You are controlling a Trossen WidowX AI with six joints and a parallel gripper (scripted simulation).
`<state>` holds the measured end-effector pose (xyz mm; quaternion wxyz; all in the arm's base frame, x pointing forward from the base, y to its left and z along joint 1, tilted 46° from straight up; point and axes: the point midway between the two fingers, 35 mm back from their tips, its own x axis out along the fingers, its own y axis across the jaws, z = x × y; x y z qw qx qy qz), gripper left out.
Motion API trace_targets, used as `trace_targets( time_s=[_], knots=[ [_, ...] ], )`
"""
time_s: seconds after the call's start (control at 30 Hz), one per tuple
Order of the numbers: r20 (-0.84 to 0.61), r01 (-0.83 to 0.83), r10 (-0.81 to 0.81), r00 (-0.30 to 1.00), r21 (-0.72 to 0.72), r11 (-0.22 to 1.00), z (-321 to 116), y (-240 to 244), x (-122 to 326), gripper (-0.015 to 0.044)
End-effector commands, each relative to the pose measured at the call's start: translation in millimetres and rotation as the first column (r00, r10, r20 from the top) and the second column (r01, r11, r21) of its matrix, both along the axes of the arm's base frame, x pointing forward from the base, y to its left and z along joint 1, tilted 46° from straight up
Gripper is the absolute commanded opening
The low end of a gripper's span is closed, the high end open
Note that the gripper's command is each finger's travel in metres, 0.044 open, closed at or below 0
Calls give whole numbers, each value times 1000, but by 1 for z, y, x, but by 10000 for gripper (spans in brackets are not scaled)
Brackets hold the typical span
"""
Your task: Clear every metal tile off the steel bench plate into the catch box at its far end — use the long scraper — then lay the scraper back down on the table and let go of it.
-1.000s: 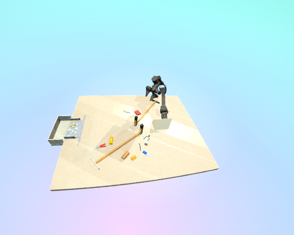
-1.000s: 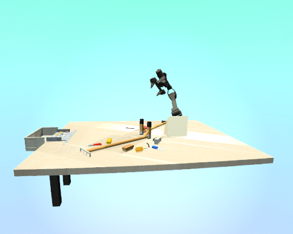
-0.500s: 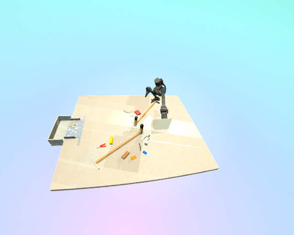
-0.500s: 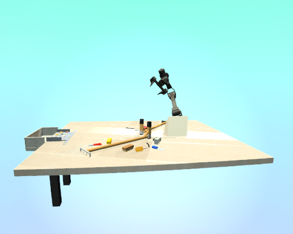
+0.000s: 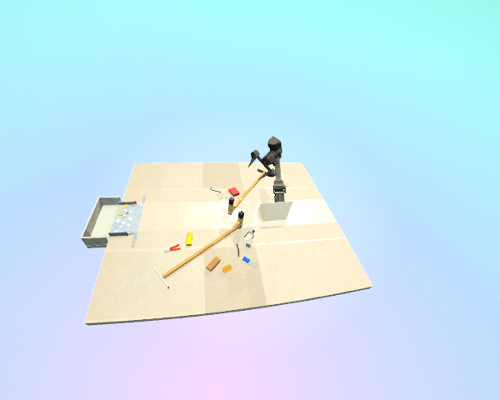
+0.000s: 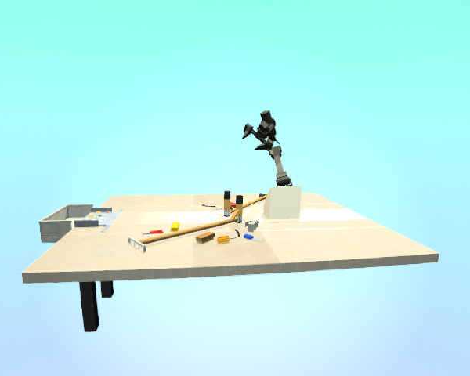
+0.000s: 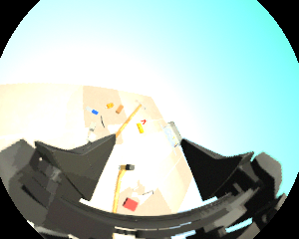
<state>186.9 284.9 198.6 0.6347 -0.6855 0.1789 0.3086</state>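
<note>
My gripper [image 5: 254, 171] [image 6: 249, 143] [image 7: 149, 138] is open and empty, high above the table near the back. Below it lies the long scraper [image 5: 250, 191] [image 6: 253, 201] [image 7: 117, 189], with a wooden shaft, a dark flat head near the arm and an upright black-topped grip near the table's middle. The steel plate [image 5: 136, 217] lies at the far left between dark side rails. Several small white, yellow and orange tiles [image 5: 117, 221] [image 6: 91, 215] lie on it. The grey catch box [image 5: 95, 242] [image 6: 56, 231] adjoins its outer end. No tiles can be made out inside the box.
A long rake [image 5: 201, 252] [image 6: 186, 229] [image 7: 130, 119] lies across the front left, its upright grip beside the scraper's. A red block [image 5: 233, 191], yellow block [image 5: 189, 238], brown block [image 5: 213, 263], red pliers [image 5: 175, 247] and grey clamp [image 5: 248, 237] lie around. A pale box [image 5: 275, 211] stands before the arm's base.
</note>
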Motion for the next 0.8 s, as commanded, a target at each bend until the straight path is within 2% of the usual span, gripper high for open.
trace_targets(
  time_s=[0.0, 0.37, 0.77],
  knots=[
    [12, 61, -63, 998, 98, 993, -10, 8, -4, 440],
    [2, 181, -194, 981, 356, 917, -27, 27, -16, 440],
    [-67, 278, -299, 952, 599, 751, -43, 41, -32, 440]
  ],
)
